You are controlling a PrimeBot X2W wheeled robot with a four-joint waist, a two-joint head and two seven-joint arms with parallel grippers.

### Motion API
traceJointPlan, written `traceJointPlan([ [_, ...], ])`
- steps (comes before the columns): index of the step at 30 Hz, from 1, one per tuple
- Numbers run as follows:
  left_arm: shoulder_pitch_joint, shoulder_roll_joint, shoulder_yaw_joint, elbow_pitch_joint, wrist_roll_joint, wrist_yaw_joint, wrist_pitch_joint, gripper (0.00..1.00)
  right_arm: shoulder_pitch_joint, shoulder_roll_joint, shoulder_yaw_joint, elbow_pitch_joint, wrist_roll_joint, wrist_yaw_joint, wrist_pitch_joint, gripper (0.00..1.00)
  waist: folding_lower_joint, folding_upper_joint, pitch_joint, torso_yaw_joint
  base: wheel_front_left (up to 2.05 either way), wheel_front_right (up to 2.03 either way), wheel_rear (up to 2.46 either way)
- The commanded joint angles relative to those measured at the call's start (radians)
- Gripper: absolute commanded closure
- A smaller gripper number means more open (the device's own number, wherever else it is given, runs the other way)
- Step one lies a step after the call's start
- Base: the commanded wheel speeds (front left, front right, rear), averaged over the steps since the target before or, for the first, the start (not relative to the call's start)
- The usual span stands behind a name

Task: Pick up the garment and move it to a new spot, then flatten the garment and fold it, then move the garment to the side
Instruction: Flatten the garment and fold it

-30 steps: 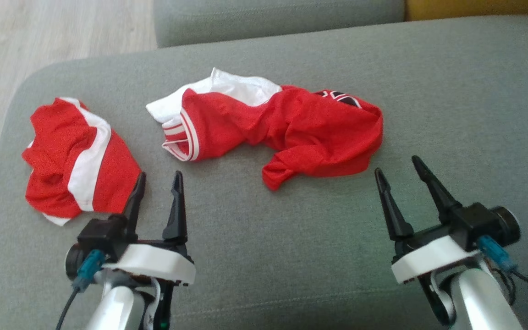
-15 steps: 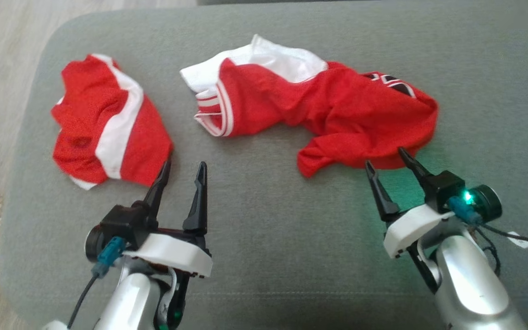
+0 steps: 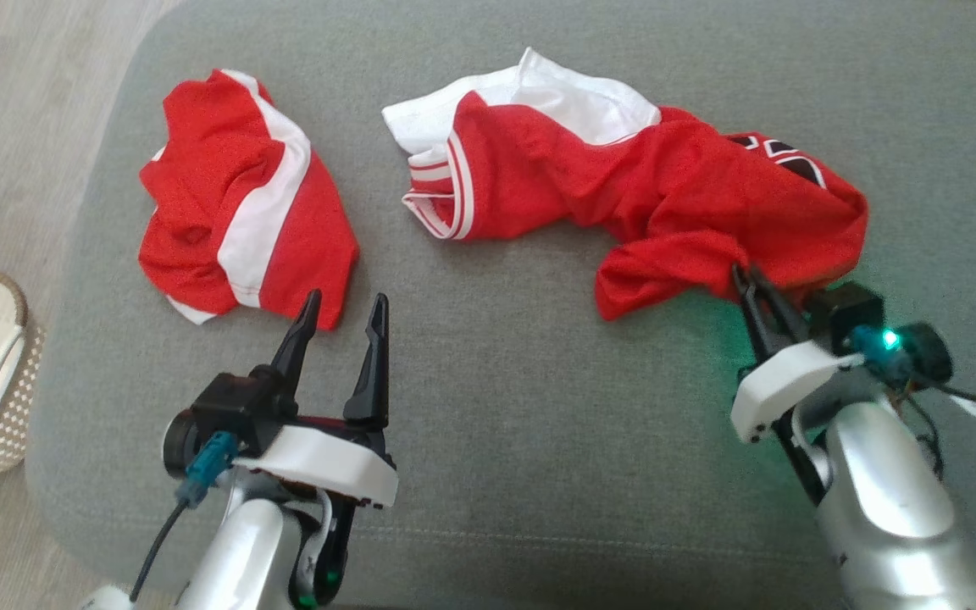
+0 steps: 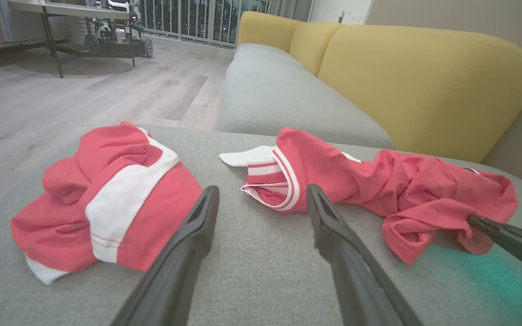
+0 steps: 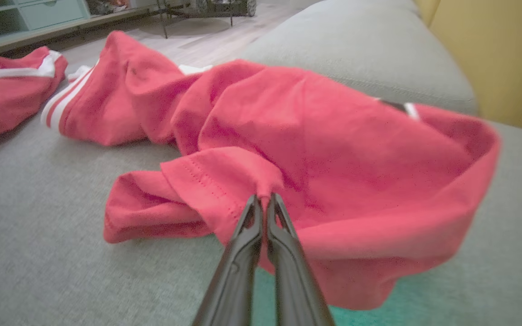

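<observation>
1. Red shirt (image 3: 666, 195): crumpled on the grey cushion (image 3: 539, 407), toward its right side.
2. Right gripper (image 3: 746, 273): fingers pinched together on a fold at the shirt's near edge.
3. Left gripper (image 3: 347, 296): fingers wide apart, holding nothing, near a second red-and-white garment (image 3: 242, 203).
</observation>
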Motion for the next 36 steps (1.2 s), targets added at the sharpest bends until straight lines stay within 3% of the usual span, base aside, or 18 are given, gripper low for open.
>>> traceJointPlan([
  [1,-0.038,0.001,0.028,-0.027,-0.010,0.006,-0.009,0.00,-0.038,0.004,0.015,-0.042,-0.008,0.000,-0.007,1.00,0.0000,0.0000,-0.010,-0.008,0.00,0.00,0.00],
  [10,-0.011,0.001,0.028,-0.034,-0.042,0.020,-0.009,0.00,-0.140,0.003,-0.049,-0.231,-0.134,0.000,-0.007,1.00,0.0000,0.0000,-0.096,-0.063,0.00,0.00,0.00],
  [20,0.069,0.001,0.072,-0.051,-0.054,0.032,-0.009,0.00,-0.311,-0.106,0.076,-0.380,-0.238,0.000,-0.006,1.00,0.0000,0.0000,-0.162,-0.131,0.00,0.00,0.00],
  [25,0.080,0.001,0.081,-0.062,-0.057,0.034,-0.009,0.00,-0.193,-0.189,0.240,-0.384,-0.186,0.000,0.046,1.00,0.0000,0.0000,-0.179,-0.155,0.00,0.00,0.00],
  [31,0.082,0.001,0.079,-0.066,-0.051,0.033,-0.009,0.00,0.036,-0.253,0.394,-0.385,0.006,0.000,0.166,1.00,0.0000,0.0000,-0.181,-0.179,0.00,0.00,0.00],
  [33,0.081,0.001,0.081,-0.062,-0.048,0.030,-0.009,0.00,0.099,-0.254,0.416,-0.377,0.079,0.000,0.204,0.00,0.0000,0.0000,-0.182,-0.188,0.00,0.00,0.00],
  [36,0.079,0.001,0.086,-0.058,-0.044,0.027,-0.009,0.00,0.133,-0.261,0.443,-0.379,0.115,0.000,0.236,0.00,0.0000,0.0000,-0.184,-0.199,0.00,0.00,0.00],
])
